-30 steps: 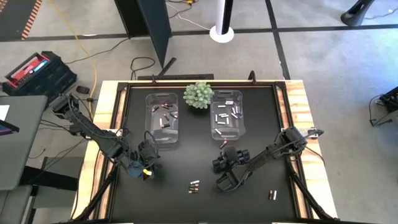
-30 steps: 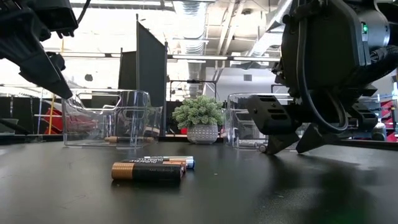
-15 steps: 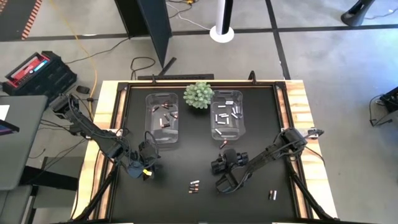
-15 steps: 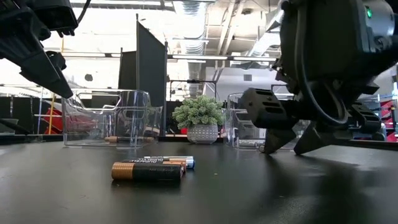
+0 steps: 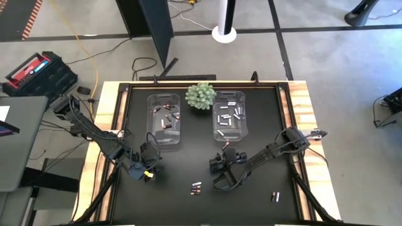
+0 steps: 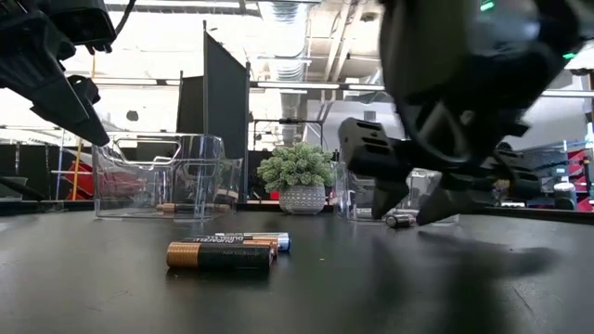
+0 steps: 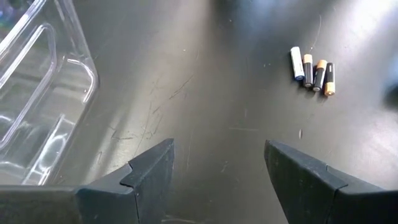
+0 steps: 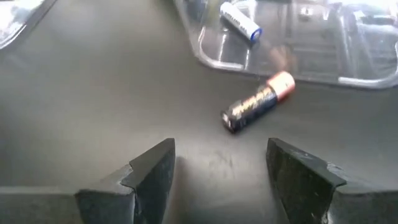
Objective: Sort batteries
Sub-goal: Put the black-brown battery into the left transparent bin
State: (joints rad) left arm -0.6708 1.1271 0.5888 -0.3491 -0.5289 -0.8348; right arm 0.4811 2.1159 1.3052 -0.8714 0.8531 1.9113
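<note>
Batteries (image 5: 196, 187) lay in several places on the black table (image 5: 188, 160): a small cluster of four near the front middle, a pair (image 5: 274, 197) toward the front right, one dark copper-ended cell (image 8: 257, 101) on the table just outside the right bin (image 5: 229, 115), and more inside both clear bins, the left bin (image 5: 163, 120) holding mostly dark ones and the right bin mostly pale ones. A green spiky plant (image 5: 200, 95) stood between the bins at the back. The right hand (image 5: 221, 171) was low over the table in front of the right bin, beside the front cluster; its two fingers (image 8: 152, 171) stood wide apart with nothing between them, and the lone dark cell lay just ahead of them, untouched, with a pale cell (image 8: 239, 19) visible inside the bin wall beyond it. From table height this hand appeared as a blurred dark mass with its tips close above the surface, apart from the cluster (image 6: 223, 252) in the foreground. The left hand (image 5: 143, 168) hung near the front corner of the left bin, its fingers (image 7: 149, 171) also spread wide and empty, the bin's corner at one side and the four-cell cluster (image 7: 312, 70) farther off on bare table.
</note>
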